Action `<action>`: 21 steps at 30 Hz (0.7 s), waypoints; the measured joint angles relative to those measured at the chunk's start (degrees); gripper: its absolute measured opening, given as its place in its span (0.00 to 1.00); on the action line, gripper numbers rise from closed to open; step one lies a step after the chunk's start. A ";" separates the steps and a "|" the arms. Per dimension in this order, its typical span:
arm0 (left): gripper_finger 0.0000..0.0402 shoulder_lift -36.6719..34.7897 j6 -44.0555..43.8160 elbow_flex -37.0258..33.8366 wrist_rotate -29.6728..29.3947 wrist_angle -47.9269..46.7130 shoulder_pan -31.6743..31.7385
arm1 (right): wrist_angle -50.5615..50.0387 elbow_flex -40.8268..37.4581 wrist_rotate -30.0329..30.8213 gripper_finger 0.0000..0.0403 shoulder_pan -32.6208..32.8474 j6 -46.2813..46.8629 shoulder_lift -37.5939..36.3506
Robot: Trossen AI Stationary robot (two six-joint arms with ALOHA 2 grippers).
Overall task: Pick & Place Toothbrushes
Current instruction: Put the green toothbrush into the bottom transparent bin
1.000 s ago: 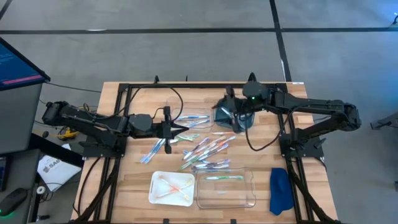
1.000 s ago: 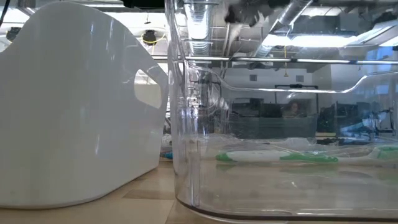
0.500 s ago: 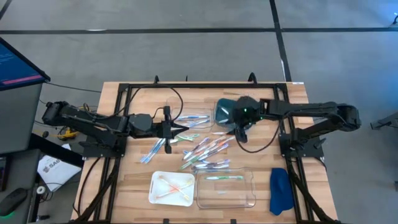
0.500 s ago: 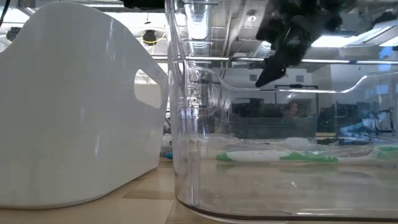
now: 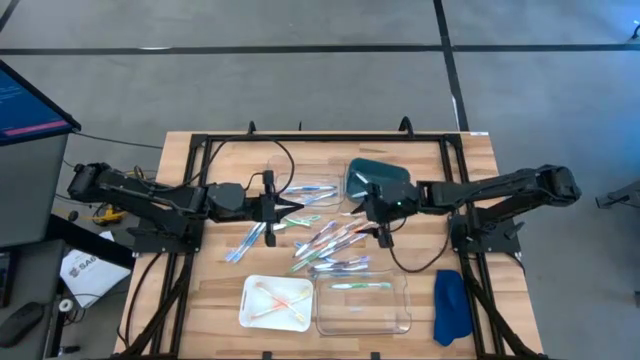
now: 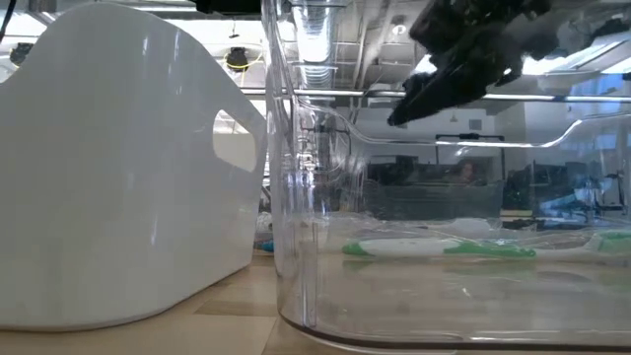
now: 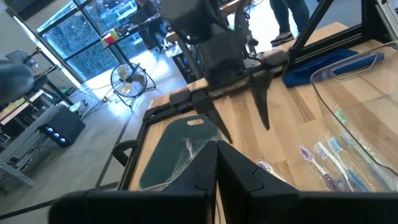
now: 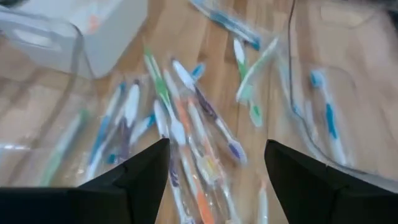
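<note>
The toothbrushes (image 5: pixel 335 240) lie loose in a heap on the wooden table, and they fill the right wrist view (image 8: pixel 186 124). My right gripper (image 5: pixel 382 226) hangs open just above the heap's far right part, its fingers wide apart (image 8: pixel 217 186); the low view shows it (image 6: pixel 434 84) tilted down. My left gripper (image 5: pixel 292 207) stays shut at the heap's left side, its tip (image 7: pixel 217 149) pointing toward the right arm. One green toothbrush (image 5: pixel 360 285) lies in the near clear tray (image 5: pixel 400 315). Orange ones (image 5: pixel 278 297) lie in the white tray (image 5: pixel 250 315).
A dark teal tray (image 5: pixel 375 172) sits at the far side behind my right gripper, with a clear tray of toothbrushes beside it. A blue cloth (image 5: pixel 450 305) lies near the table's right near corner. Black frame rails (image 5: pixel 200 200) run along the table's left, right and far sides.
My right gripper has moved from over the dark teal tray toward the near edge and down, coming over the toothbrush heap; in the low view it has dropped into sight from above. The left arm has kept still.
</note>
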 joint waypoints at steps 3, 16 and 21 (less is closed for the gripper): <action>0.01 0.00 -0.26 0.00 -0.02 0.00 0.00 | 0.36 0.09 0.15 0.63 -0.17 1.09 2.81; 0.01 -0.02 -1.65 -0.02 -0.02 -0.04 0.00 | -5.98 9.74 -0.77 0.63 -0.67 3.02 18.50; 0.01 -0.02 -1.58 -0.02 -0.02 -0.04 0.00 | -6.47 11.31 -4.96 0.63 -0.71 2.56 22.85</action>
